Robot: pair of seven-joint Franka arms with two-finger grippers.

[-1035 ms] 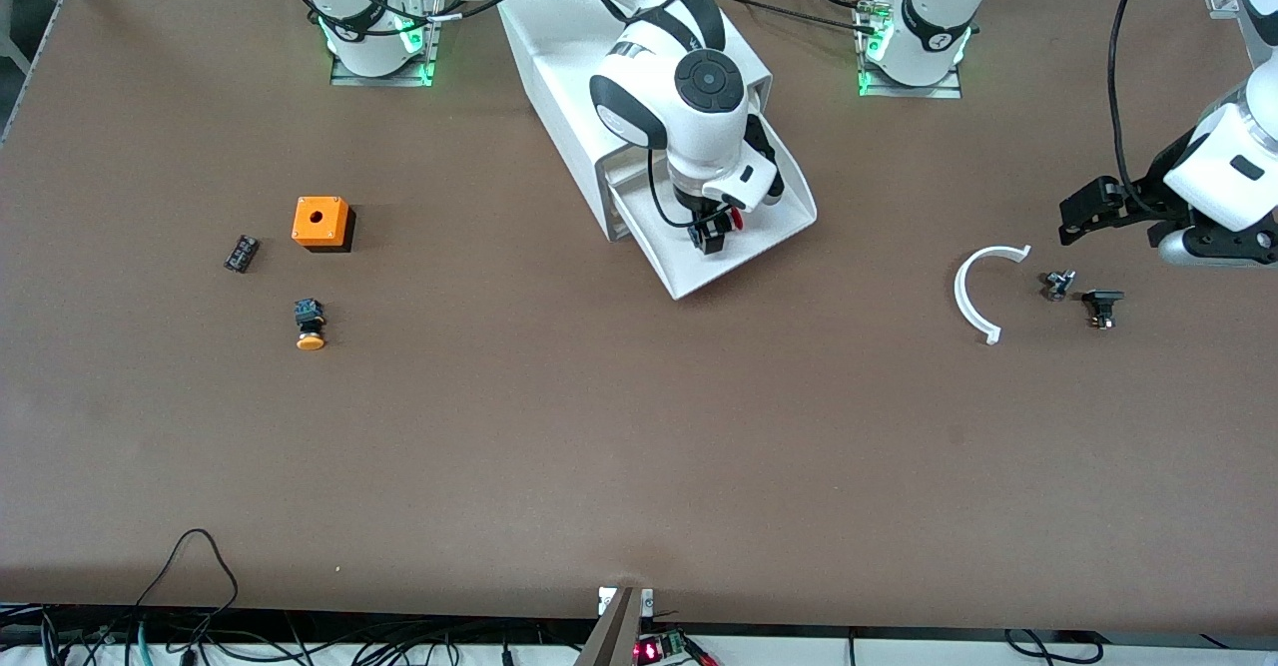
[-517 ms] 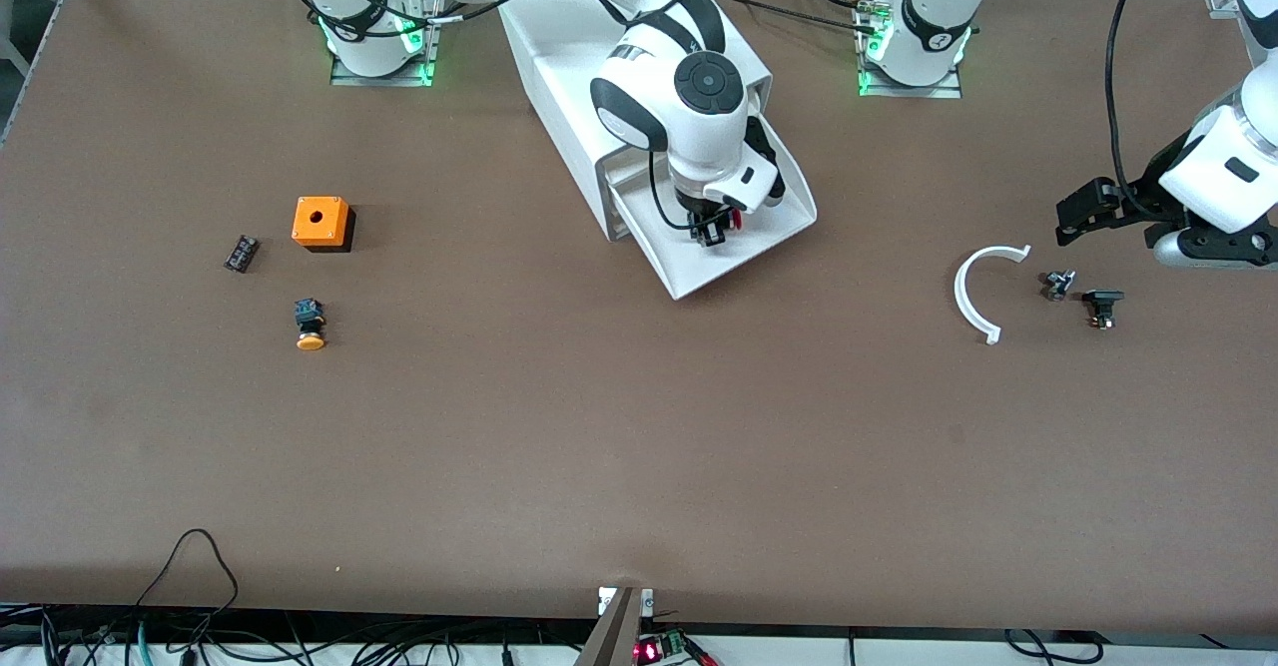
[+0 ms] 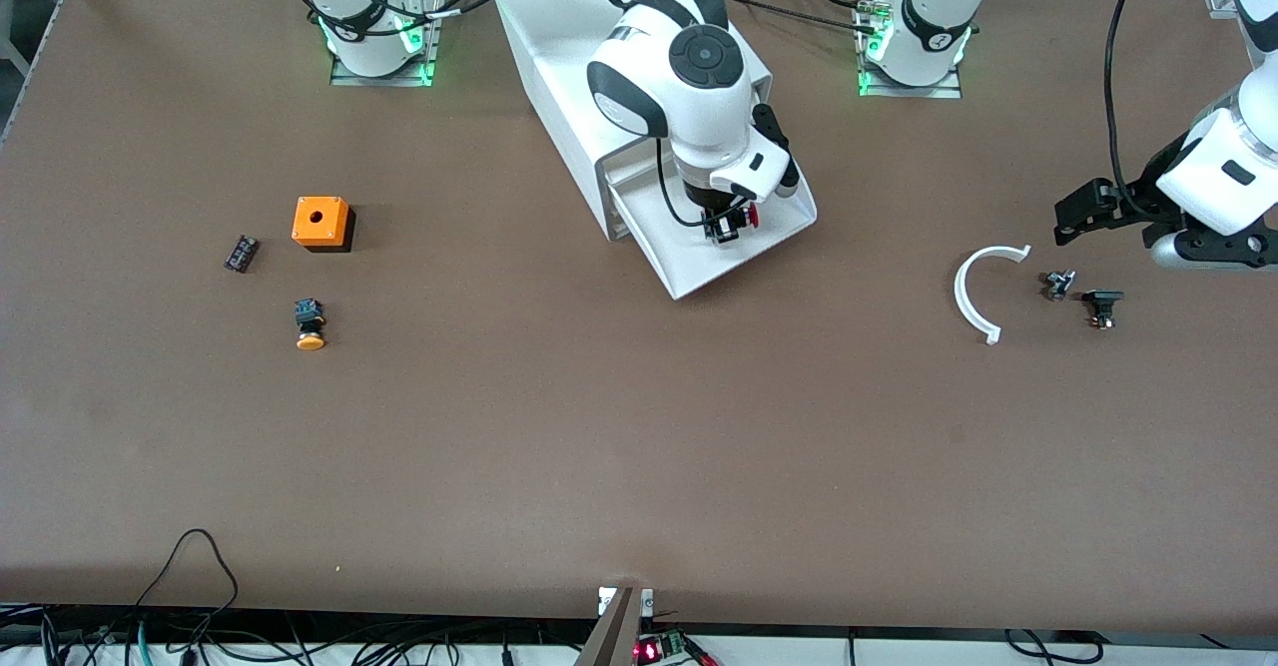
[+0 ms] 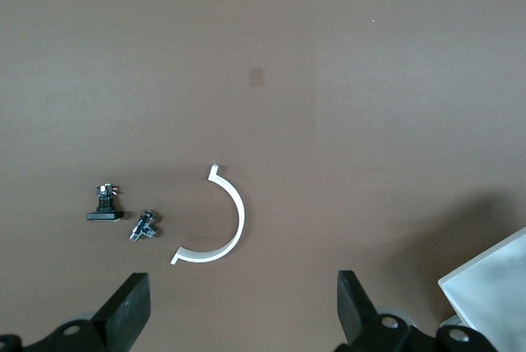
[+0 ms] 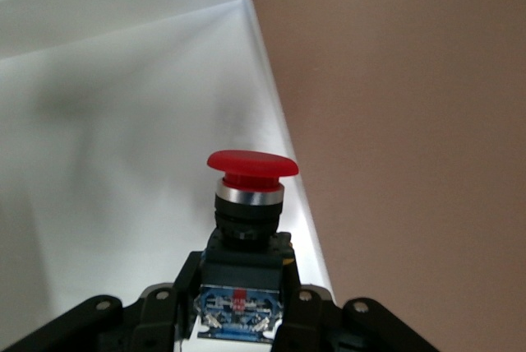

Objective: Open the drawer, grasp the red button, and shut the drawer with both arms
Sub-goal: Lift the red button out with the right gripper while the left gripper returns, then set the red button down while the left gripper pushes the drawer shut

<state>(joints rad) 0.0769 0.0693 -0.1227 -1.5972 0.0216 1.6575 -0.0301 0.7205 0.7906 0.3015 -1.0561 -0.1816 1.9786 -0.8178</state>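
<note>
Drawer [image 3: 734, 247] is seen pulled out of the white cabinet [image 3: 569, 77] at the middle of the bench [image 3: 639, 446], its open tray angled toward the front camera. The right hand [image 3: 727, 229] is held over that tray and is clenched on the button [image 5: 249, 204]: the black body is gripped between the fingers [image 5: 164, 298], and the red cap (round, mushroom-shaped) points away from the wrist, above the tray's white floor and close to its side wall. In the front view only a spot of the red cap is visible just beside the hand.

The left hand [image 3: 1088, 212] is held above the bench toward the left arm's end, waiting, with its fingers [image 4: 127, 311] spread wide and nothing between them. Below it lie a white curved strip [image 4: 226, 229], a small metal part [image 4: 145, 225] and a small black part [image 4: 105, 208], set close together but apart.

Well away from both hands, toward the right arm's end, an orange box [image 3: 320, 222], a yellow-capped button [image 3: 310, 325] and a small black block [image 3: 241, 253] rest on the bench.
</note>
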